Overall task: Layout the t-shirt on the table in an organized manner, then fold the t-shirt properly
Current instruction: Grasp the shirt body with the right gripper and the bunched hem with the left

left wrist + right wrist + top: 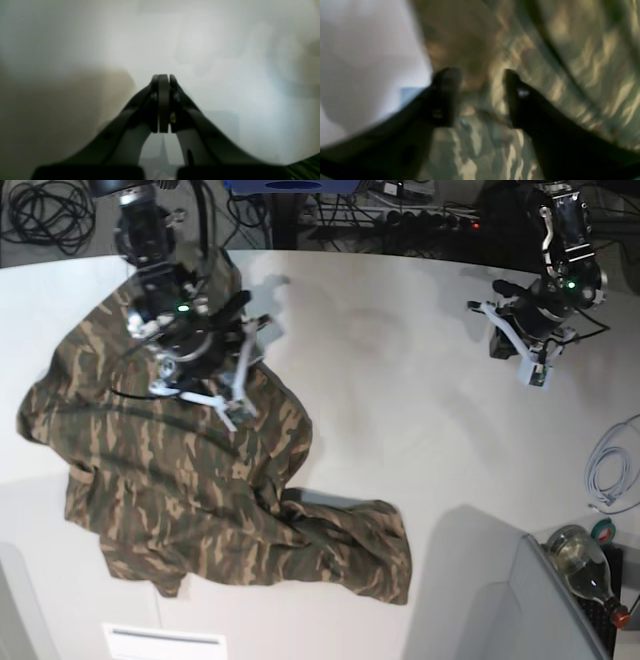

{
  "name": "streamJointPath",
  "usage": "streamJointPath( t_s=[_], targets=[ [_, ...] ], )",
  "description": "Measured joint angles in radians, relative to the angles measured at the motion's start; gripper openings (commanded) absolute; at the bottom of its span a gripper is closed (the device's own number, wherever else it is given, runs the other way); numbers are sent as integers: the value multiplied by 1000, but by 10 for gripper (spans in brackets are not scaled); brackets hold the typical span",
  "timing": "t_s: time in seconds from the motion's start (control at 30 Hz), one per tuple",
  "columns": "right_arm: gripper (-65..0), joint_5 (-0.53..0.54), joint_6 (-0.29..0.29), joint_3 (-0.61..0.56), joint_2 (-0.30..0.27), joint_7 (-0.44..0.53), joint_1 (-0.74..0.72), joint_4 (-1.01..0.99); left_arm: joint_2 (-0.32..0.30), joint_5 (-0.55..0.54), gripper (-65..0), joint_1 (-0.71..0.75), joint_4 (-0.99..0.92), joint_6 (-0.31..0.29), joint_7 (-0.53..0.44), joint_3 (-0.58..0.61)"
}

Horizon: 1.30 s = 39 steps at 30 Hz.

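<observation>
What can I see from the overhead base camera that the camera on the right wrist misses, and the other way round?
Only the base view shows the whole crumpled t-shirt, the far left pincer over bare table, cables and a bottle. Only the right wrist view shows the right pincer close up, jaws apart over blurred folds. Both show camouflage cloth, white tabletop and that right pincer.

The camouflage t-shirt (190, 490) lies crumpled and unfolded on the left half of the white worktop (400, 400), bunched in loose folds, one part trailing toward the near middle, olive, tan and brown.
</observation>
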<state>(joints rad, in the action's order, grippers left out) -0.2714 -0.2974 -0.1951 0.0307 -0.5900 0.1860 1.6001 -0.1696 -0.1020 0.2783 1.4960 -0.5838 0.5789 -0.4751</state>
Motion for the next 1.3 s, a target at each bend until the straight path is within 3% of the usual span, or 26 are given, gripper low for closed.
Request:
streamJointPath(
  t_s=[0.1,0.33,0.4,0.43,0.5,0.53,0.57,0.67,0.83,0.93,1.0,1.07,1.17,1.3],
  targets=[
    [-180,9,15,-77,2,0,-34,-1,0,0,-650,5,0,0,-1,-34],
    [-192,6,77,-152,-1,3,-182,-162,3,0,-650,34,-2,0,2,-27],
    [-272,4,78,-178,-3,4,-207,-217,3,-1,-650,28,-2,0,0,-27],
    [-345,5,78,-193,-3,3,-214,-239,3,-1,-650,26,-1,0,0,-28],
    [-551,11,78,-214,-3,-1,-212,-253,3,-1,-650,26,-1,1,-3,-27],
    [-624,8,77,-215,-2,-2,-208,-250,3,0,-650,25,-1,1,-3,-27],
    [-650,8,78,-215,-1,-2,-198,-235,3,0,-650,25,-1,0,-3,-27],
    [-647,1,79,-214,-6,-8,-148,-149,3,1,-650,18,-4,1,-4,-18],
    [-650,5,76,-213,-12,-9,-40,-20,3,6,-650,1,-11,1,4,105],
    [-650,2,26,-206,-13,-12,5,32,11,4,-650,-68,-34,1,4,164],
    [-650,2,24,-206,-15,-10,25,54,11,6,-650,-142,-67,2,3,209],
    [-650,3,17,-208,-30,-9,29,55,16,9,-650,-222,-111,22,4,254],
    [-650,1,13,-205,-47,-11,27,49,49,8,-650,-335,-167,113,3,323],
    [-650,2,13,-204,-45,-11,29,49,79,-2,-650,-466,-264,141,0,426]
  ],
)
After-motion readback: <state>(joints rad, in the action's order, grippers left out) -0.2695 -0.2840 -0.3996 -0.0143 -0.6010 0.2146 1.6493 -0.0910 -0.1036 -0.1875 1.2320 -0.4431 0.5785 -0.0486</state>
